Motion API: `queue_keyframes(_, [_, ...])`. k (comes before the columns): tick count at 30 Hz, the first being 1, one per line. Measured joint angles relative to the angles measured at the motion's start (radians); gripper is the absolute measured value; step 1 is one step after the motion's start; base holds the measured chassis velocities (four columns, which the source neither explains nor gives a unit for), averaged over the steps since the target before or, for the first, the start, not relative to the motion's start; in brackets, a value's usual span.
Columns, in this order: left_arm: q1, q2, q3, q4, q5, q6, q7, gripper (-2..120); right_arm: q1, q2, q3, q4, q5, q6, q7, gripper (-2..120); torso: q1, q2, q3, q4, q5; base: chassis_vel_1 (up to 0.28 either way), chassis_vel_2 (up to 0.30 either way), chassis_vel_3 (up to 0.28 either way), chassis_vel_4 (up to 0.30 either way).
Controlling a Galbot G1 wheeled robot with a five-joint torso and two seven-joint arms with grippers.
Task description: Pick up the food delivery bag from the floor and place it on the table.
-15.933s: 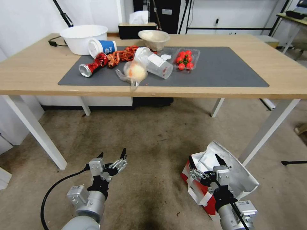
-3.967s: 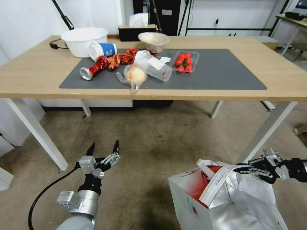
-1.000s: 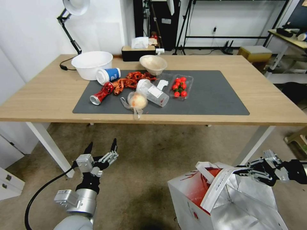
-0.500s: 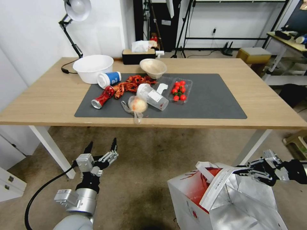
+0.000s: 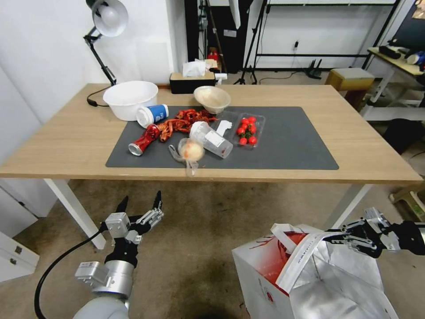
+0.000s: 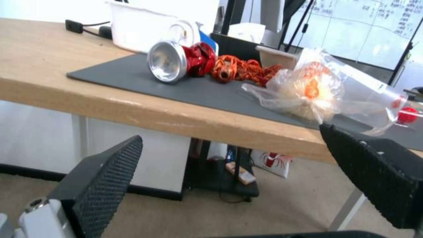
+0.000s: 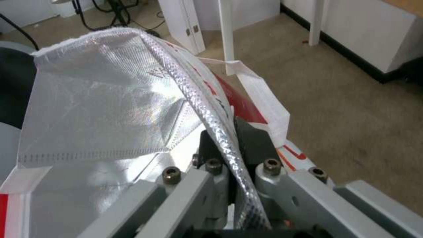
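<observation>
- Your right gripper [image 5: 338, 236] has its jaws clamped on the foil-lined rim of the boxy white-and-red paper delivery bag [image 5: 265, 274], below the light-wood worktop [image 5: 66, 137]
- Your left gripper [image 5: 139, 208] hangs with jaws apart over the beige carpet floor [image 5: 212, 221]

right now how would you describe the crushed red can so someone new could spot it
Start at the light-wood table and its dark grey mat. Near the mat's left end the crushed red can lies on its side, silver end facing the front edge. The blue-and-white cup behind it is uncrushed, and the red crayfish shells beside it are not metal.
</observation>
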Motion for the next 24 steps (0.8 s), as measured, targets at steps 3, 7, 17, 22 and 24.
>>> queue_keyframes(3, [0.000, 0.001, 0.000, 0.000, 0.000, 0.000, 0.000, 100, 0.000, 0.000, 0.000, 0.000, 0.000, 0.000, 0.000, 0, 0.005, 0.012, 0.007, 0.0000, 0.0000, 0.000, 0.000, 0.000, 0.000])
queue_keyframes(7, [0.000, 0.001, 0.000, 0.000, -0.001, 0.001, -0.001, 100, 0.000, 0.000, 0.000, 0.001, 0.000, 0.000, 0.001, 0, 0.013, 0.031, 0.018, 0.0000, 0.0000, 0.000, 0.000, 0.000, 0.000])
queue_keyframes(17, [-0.001, 0.003, -0.001, -0.002, -0.002, 0.001, -0.003, 100, -0.003, -0.001, 0.000, 0.003, 0.000, 0.000, 0.001, 0, 0.034, 0.079, 0.045, 0.0000, 0.0000, 0.000, 0.000, 0.000, 0.000])
queue_keyframes(22, [-0.001, 0.003, 0.000, -0.002, -0.002, 0.002, -0.003, 100, -0.004, -0.001, 0.000, 0.003, 0.000, 0.000, 0.001, 0, 0.042, 0.098, 0.056, 0.0000, 0.0000, 0.000, 0.000, 0.000, 0.000])
queue_keyframes(24, [-0.002, 0.004, 0.000, -0.002, -0.002, 0.002, -0.003, 100, -0.004, -0.001, 0.000, 0.003, 0.000, 0.000, 0.001, 0, 0.047, 0.108, 0.061, 0.0000, 0.0000, 0.000, 0.000, 0.000, 0.000])
